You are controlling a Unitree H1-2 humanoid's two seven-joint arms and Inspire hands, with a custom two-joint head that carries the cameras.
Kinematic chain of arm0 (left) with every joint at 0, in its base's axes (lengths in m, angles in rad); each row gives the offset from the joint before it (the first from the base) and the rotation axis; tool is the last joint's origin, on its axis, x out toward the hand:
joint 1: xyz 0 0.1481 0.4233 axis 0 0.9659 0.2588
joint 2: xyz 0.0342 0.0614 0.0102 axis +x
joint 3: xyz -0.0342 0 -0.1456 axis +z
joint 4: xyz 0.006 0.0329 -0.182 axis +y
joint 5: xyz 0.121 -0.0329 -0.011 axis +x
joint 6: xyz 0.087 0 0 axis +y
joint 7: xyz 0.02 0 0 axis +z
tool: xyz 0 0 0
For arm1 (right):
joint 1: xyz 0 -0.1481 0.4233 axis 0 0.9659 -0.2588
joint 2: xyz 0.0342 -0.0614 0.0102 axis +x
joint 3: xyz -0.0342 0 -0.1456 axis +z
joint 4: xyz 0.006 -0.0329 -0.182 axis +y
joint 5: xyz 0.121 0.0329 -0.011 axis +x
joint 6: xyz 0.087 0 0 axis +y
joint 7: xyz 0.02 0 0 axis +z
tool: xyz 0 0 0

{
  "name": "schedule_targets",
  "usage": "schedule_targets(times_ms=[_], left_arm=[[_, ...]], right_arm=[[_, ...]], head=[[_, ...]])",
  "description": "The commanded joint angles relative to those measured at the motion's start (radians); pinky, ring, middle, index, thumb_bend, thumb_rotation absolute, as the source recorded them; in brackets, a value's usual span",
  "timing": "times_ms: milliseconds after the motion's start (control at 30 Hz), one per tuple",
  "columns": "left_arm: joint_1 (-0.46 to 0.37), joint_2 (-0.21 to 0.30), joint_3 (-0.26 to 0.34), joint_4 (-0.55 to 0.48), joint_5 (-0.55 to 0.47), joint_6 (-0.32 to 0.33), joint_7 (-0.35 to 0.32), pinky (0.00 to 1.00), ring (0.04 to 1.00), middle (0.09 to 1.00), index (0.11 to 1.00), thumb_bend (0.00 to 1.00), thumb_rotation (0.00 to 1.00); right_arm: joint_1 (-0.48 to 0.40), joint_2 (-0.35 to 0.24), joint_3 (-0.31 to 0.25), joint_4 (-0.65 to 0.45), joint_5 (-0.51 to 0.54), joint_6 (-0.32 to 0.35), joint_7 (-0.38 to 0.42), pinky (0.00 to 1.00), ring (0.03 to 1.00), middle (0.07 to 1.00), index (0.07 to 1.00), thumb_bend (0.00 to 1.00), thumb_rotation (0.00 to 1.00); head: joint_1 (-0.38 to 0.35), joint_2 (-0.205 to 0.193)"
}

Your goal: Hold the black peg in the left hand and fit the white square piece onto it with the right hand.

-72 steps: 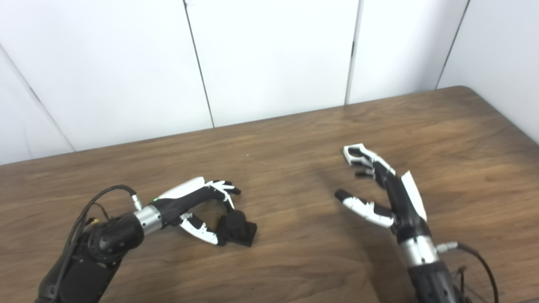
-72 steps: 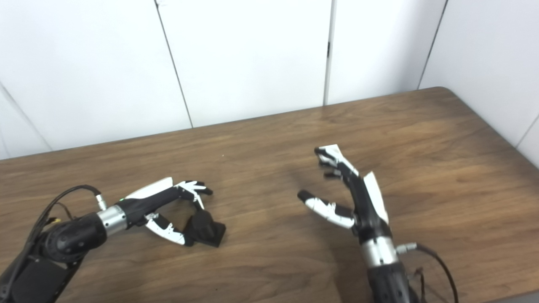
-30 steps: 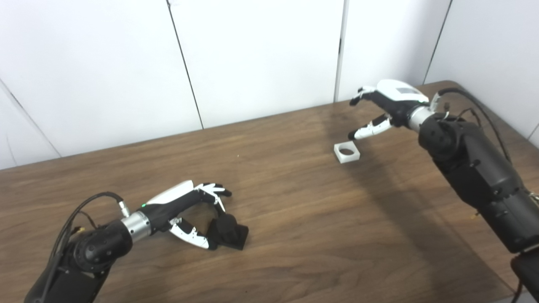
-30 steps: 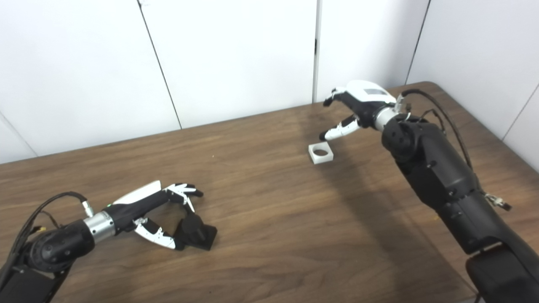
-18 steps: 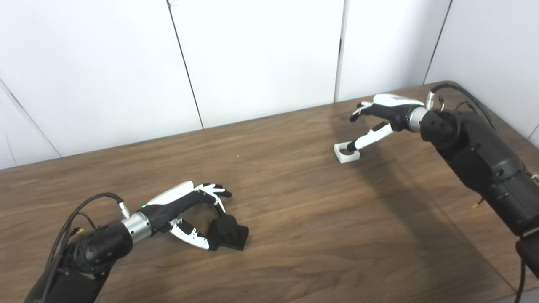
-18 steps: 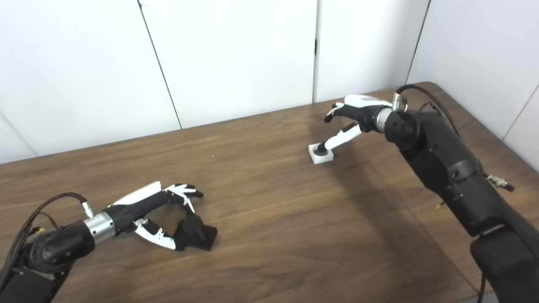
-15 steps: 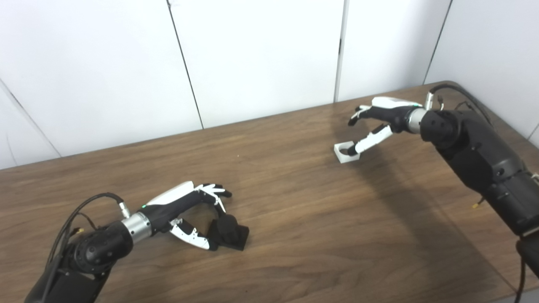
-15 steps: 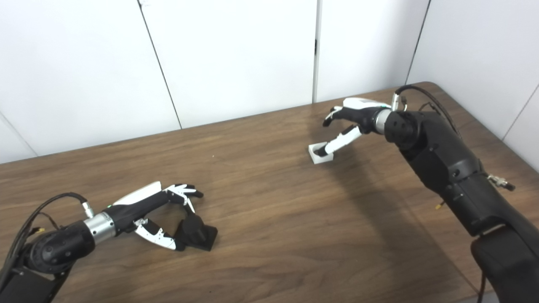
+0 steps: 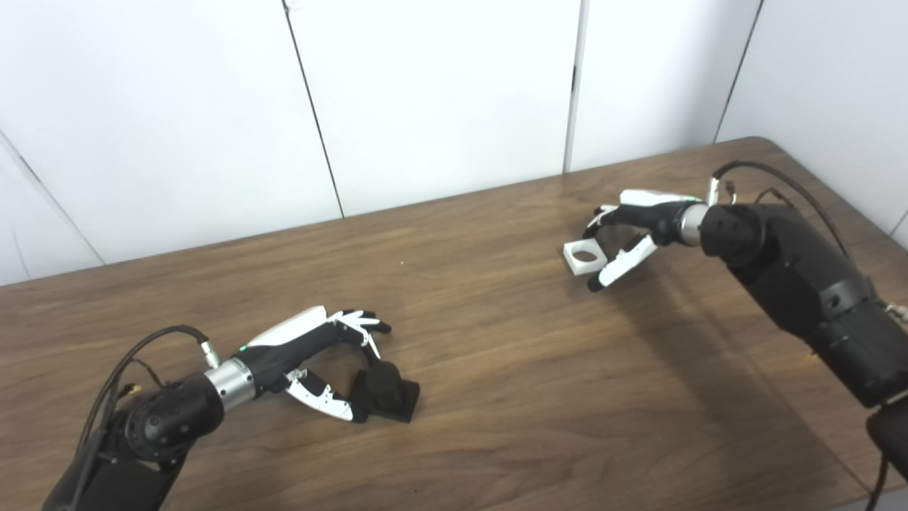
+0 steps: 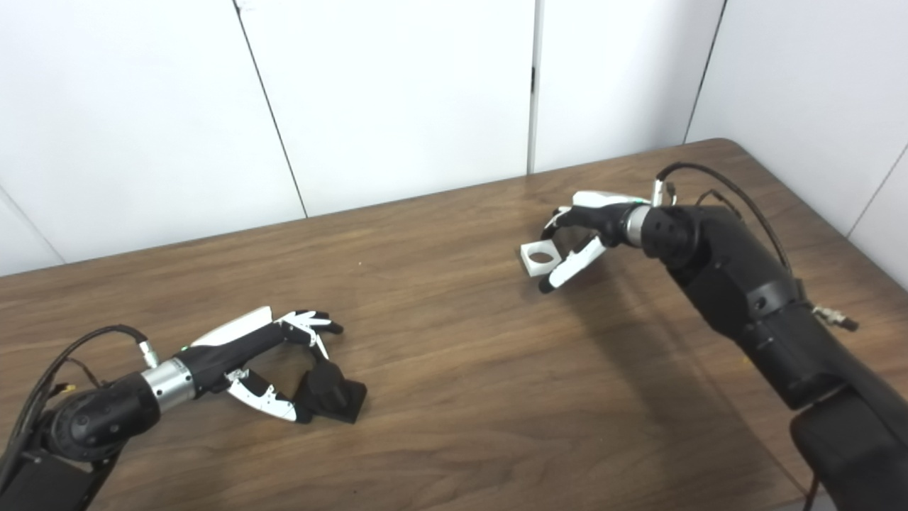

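Bare brown wooden tabletop (image 9: 496, 369) between hands. Right hand (image 9: 628, 231) fingers pinch white square holed piece (image 9: 583, 257), tilted, hole facing camera. Left hand (image 9: 319, 351) fingers loosely cup black peg on square base (image 9: 386, 390), upright, grip unclear.

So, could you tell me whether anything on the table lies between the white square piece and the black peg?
Nothing visible does. Only bare table separates the white square piece at the right hand from the black peg at the left hand.

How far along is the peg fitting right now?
Done: nothing is fitted. In hand: the left hand cups the black peg on its square base, which sits on the brown wooden table; the right hand is at the white square piece with a round hole, grip unconfirmed. Left: lift both, bring them together, seat the hole over the peg.
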Motion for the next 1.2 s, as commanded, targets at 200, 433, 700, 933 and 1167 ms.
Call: schedule_targets(times_ms=[200, 433, 700, 933, 1167], left_arm=[[0.058, 0.014, -0.044, 0.026, 0.022, 0.057, -0.109, 1.00, 0.990, 0.917, 0.489, 0.52, 0.06], [0.057, 0.011, -0.053, 0.027, 0.027, 0.049, -0.112, 1.00, 0.988, 0.918, 0.489, 0.52, 0.06], [0.065, 0.022, -0.047, 0.008, 0.020, 0.067, -0.115, 1.00, 0.995, 0.921, 0.489, 0.52, 0.06], [0.068, 0.027, -0.045, 0.003, 0.023, 0.065, -0.112, 1.00, 0.994, 0.920, 0.489, 0.52, 0.06], [0.070, 0.027, -0.044, -0.002, 0.016, 0.065, -0.114, 1.00, 0.991, 0.919, 0.489, 0.52, 0.06]], right_arm=[[-0.011, -0.005, 0.004, 0.015, -0.001, -0.063, -0.066, 1.00, 1.000, 1.000, 0.837, 0.92, 0.42], [0.010, -0.001, 0.002, 0.063, -0.005, -0.119, -0.147, 1.00, 0.999, 0.989, 0.817, 0.87, 0.39], [0.015, 0.009, 0.006, 0.122, -0.042, -0.194, -0.302, 0.97, 0.933, 0.912, 0.721, 0.75, 0.25], [0.010, 0.021, 0.008, 0.155, -0.067, -0.224, -0.391, 0.93, 0.899, 0.871, 0.666, 0.69, 0.18], [0.003, 0.052, 0.012, 0.201, -0.073, -0.212, -0.455, 0.90, 0.873, 0.838, 0.500, 0.52, 0.15]], head=[[0.005, 0.008], [0.017, 0.011], [0.021, 0.015], [0.033, 0.022], [0.039, 0.025]])
